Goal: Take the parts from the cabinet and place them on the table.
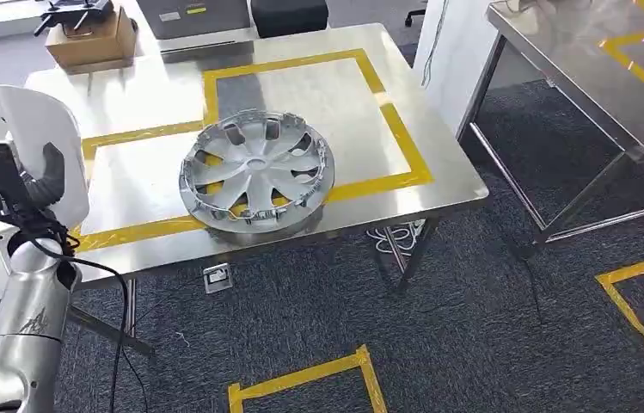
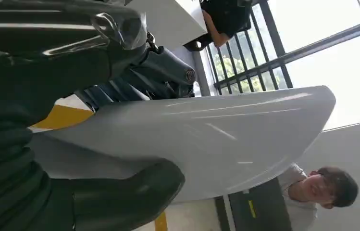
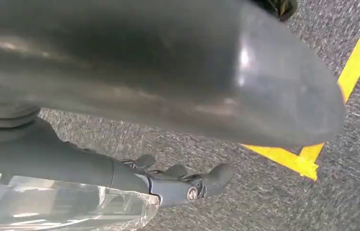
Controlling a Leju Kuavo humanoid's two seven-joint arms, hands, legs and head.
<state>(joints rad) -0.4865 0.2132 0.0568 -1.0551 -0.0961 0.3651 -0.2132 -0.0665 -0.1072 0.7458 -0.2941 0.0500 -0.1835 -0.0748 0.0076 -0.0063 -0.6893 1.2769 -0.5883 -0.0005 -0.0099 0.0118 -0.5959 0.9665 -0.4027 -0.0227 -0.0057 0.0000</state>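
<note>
A silver wheel cover [image 1: 256,172] lies flat on the steel table [image 1: 438,185], partly across the yellow tape frame [image 1: 395,120]. At the table's left end my left hand [image 1: 43,181] grips a smooth white curved panel [image 1: 39,129], held upright above the table edge. In the left wrist view the same white panel [image 2: 206,139] spans the picture, with my thumb [image 2: 125,195] pressed on one face and my dark fingers [image 2: 158,72] behind it. My right hand [image 3: 178,180] hangs over the carpet with its fingers loosely extended and nothing in them.
A cardboard box [image 1: 90,39] sits at the table's far left corner. A second steel table [image 1: 593,77] stands to the right across a carpeted aisle. Yellow tape [image 1: 301,379] marks the floor in front. A person [image 2: 322,192] is near, beyond the white panel.
</note>
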